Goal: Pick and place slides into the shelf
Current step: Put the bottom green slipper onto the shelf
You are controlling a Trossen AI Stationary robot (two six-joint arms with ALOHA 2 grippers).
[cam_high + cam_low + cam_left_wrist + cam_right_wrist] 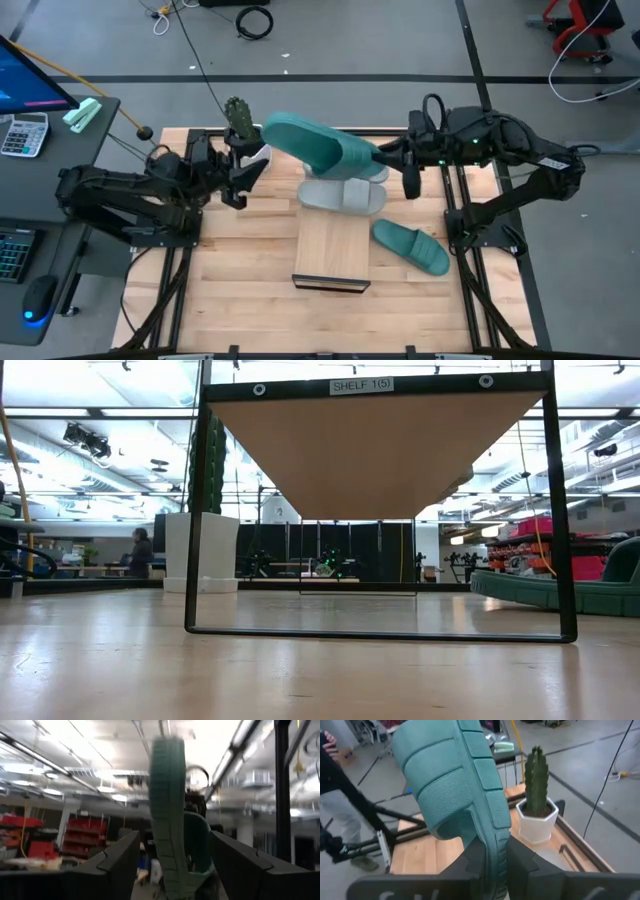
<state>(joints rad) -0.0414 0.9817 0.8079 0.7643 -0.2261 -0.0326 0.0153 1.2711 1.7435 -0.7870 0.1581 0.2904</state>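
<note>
**High view.** The right gripper (392,160) is clenching one end of the raised teal slide (318,145), which is hanging above the far end of the shelf (335,250). The left gripper (248,172) is standing at the slide's other end, off the shelf's far corner on the left arm's side. The grey slides (343,196) are lying on the far end of the shelf. The second teal slide (412,248) is lying on the tabletop just beside the shelf, on the right arm's side.

**Low view.** The shelf board (375,450) is showing from underneath. The second teal slide (570,592) is resting near its frame.

**Left wrist view.** The left gripper (175,870) is released. Its fingers (115,865) are standing wide, with the raised teal slide (167,820) between them and apparently untouched.

**Right wrist view.** The right gripper (492,865) is pinching only the sole edge of the raised teal slide (455,775). The cactus (536,782) is standing beyond it, off the shelf's far corner.

**Hazards.**
- With a single edge pinch, soft foam is likely to flex or rotate, so the slide may slip out.
- If it drops, it may land on the grey slides instead of on bare board.
- Swinging the long slide towards the cactus risks tipping the pot.
- The open left fingers may snag the slide on withdrawal.
</note>
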